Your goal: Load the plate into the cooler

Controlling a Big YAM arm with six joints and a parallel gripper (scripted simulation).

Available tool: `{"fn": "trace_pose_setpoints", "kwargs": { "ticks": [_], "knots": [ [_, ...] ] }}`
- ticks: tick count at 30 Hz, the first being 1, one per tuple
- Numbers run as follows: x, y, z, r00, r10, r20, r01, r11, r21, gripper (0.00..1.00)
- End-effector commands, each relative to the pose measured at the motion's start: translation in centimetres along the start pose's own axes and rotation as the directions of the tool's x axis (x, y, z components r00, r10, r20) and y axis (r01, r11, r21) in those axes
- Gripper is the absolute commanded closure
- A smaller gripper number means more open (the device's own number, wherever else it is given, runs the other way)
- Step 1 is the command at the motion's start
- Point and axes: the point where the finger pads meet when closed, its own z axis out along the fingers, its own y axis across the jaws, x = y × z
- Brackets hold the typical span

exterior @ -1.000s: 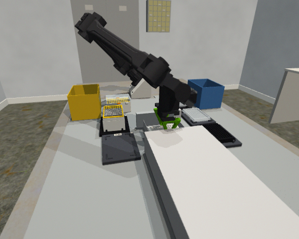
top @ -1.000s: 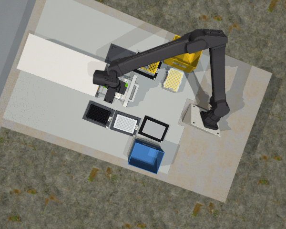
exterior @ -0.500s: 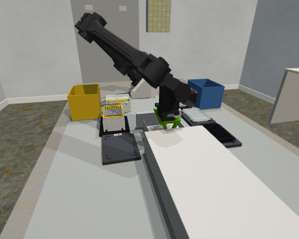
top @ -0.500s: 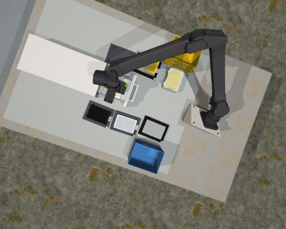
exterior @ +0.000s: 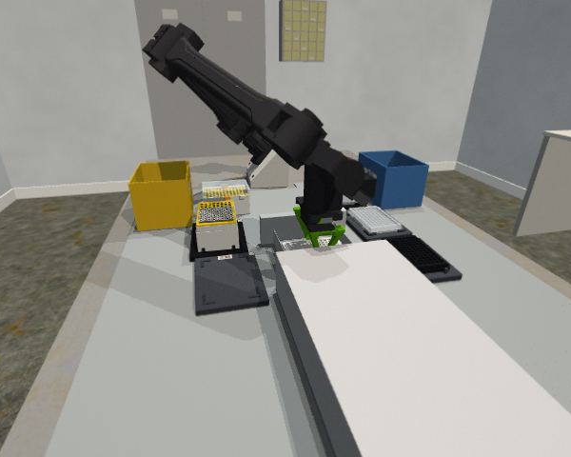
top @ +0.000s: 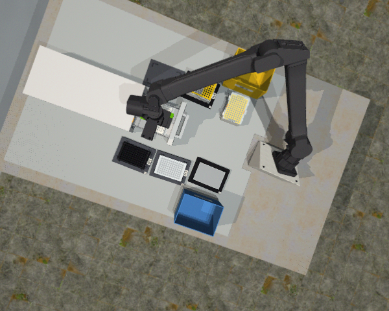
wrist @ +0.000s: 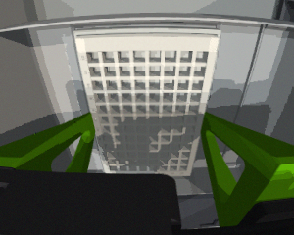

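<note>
The gripper (wrist: 147, 140) has its green fingers pinching the white 96-well plate (wrist: 147, 101) by its long sides, a grip only the wrist view shows, with the drawer's side wall running across at 12 o'clock beyond the plate. From the top the wrist hides that plate, which sits over the open drawer (top: 178, 125) at the cooler's (top: 77, 85) 3 o'clock end. The exterior view adds small label tags on the nests, too small to read.
</note>
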Motion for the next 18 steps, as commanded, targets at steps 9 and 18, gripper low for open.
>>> {"fn": "trace_pose_setpoints", "kwargs": {
  "ticks": [9,18],
  "knots": [
    [-1.26,0.45,1.09,1.0,-0.007,-0.001,0.007,1.0,-0.012,1.0],
    [-1.37,0.44,1.0,1.0,-0.006,-0.001,0.006,1.0,-0.01,1.0]
  ]
}}
